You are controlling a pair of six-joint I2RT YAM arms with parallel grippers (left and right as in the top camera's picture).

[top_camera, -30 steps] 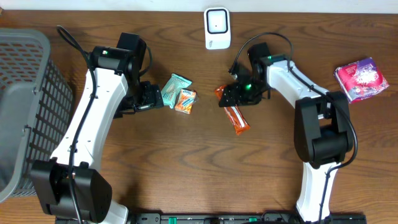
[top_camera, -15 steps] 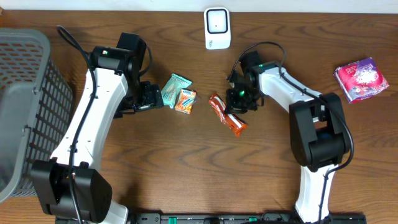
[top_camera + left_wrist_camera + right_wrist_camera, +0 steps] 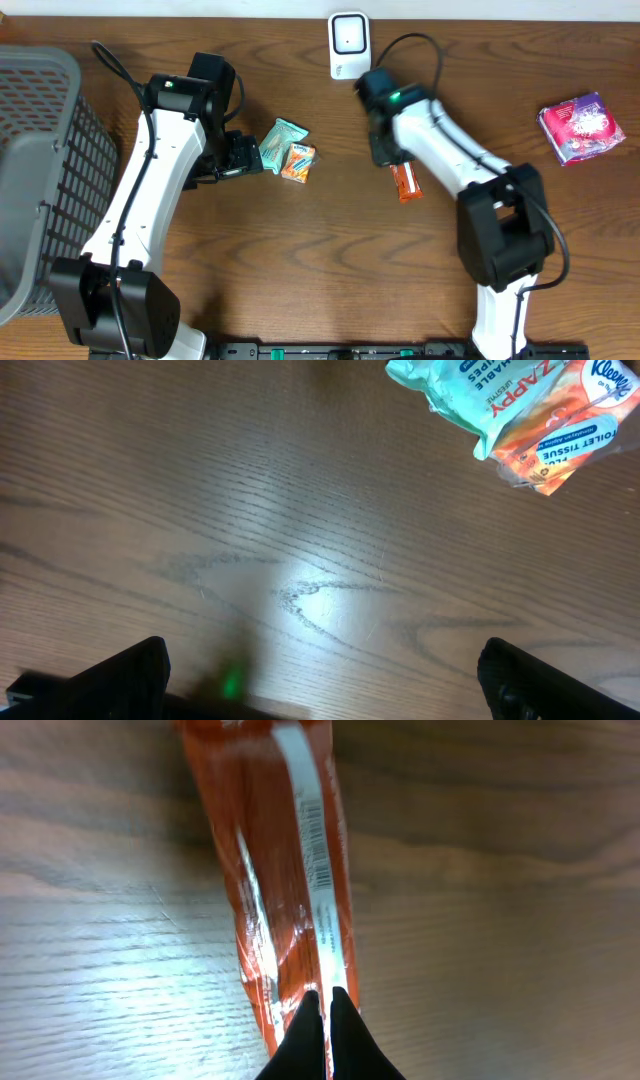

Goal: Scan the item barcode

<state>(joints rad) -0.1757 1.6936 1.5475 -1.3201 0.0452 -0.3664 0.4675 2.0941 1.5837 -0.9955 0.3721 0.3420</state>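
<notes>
Pinching the end of the orange snack packet point(image 3: 285, 870) with my right gripper point(image 3: 320, 1012), jaws clenched tight on the thin wrapper along its white seam. The packet is sitting over the wooden table point(image 3: 300, 270), near the white scanner point(image 3: 349, 45) but not in front of its face. From the overhead view I am judging the pickup as done and the presentation to the scanner as the part left. The barcode point(image 3: 318, 845) is running along the seam and facing my wrist camera, so I am expecting the packet may need turning before the scanner can read it. My left gripper point(image 3: 322, 665) is hanging wide open and empty, just beside the two tissue packs point(image 3: 520, 420) and not touching them. My own forearm is hiding most of the packet overhead. I cannot tell whether it is lifted clear of the table, and the wrapper print is too blurred to read.
</notes>
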